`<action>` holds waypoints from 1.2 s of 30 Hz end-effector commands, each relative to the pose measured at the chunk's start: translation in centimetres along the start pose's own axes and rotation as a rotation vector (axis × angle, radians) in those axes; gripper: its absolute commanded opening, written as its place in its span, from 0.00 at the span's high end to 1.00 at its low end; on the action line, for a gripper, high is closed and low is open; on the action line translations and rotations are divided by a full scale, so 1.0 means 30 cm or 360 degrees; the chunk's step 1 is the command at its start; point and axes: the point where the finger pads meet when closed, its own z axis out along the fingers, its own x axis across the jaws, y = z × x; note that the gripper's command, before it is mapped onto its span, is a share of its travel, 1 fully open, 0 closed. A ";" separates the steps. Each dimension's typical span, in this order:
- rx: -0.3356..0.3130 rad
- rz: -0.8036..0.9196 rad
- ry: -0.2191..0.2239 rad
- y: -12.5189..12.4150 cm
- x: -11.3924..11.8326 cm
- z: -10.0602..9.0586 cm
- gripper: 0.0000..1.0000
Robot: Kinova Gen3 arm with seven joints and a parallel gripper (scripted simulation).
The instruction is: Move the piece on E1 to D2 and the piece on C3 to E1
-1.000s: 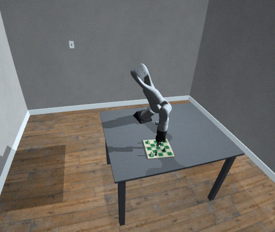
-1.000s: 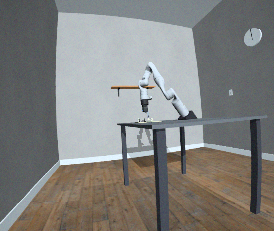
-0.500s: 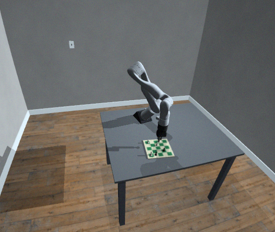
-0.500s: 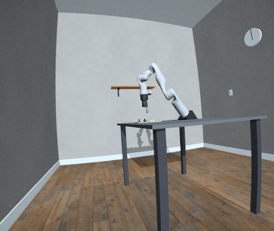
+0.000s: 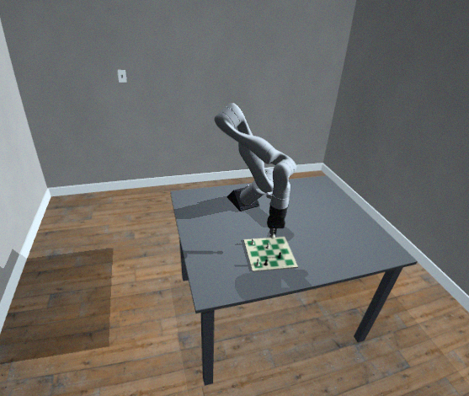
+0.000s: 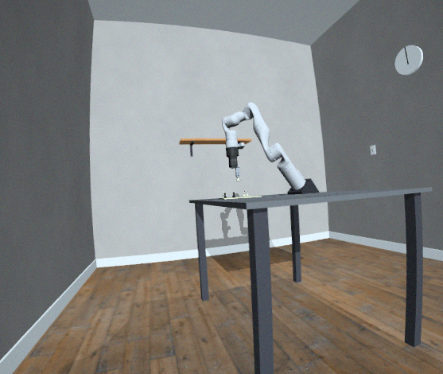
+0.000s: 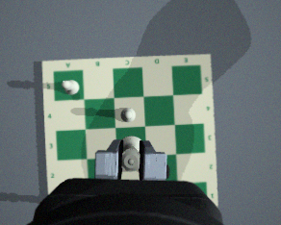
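The green and cream chessboard (image 7: 130,122) lies on the grey table and also shows in the top view (image 5: 269,253). My gripper (image 7: 131,154) is shut on a white piece (image 7: 130,159) and holds it well above the board, over about column C, rows 2 to 3. In the exterior view the gripper (image 6: 237,173) hangs clear above the board (image 6: 241,196). A white piece (image 7: 69,87) stands on A5 and another white piece (image 7: 128,114) stands on C4. The wrist body hides the board's row 1 and part of row 2.
Dark pieces (image 5: 279,255) and other pieces (image 5: 258,263) stand on the near part of the board in the top view. The arm's base (image 5: 242,199) sits at the back of the table. A wall shelf (image 6: 213,141) is behind the arm.
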 end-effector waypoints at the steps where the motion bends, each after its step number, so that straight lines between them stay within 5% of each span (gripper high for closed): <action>1: -0.0005 0.0005 0.0002 0.002 -0.001 -0.004 1.00; 10: -0.0004 0.0000 0.0002 0.012 0.007 -0.005 1.00; 15: -0.0003 -0.0040 0.0000 0.091 0.083 -0.010 1.00; 21: -0.0007 -0.0133 0.0001 0.238 0.271 -0.005 1.00; 36: -0.0007 -0.0134 0.0001 0.239 0.273 -0.004 1.00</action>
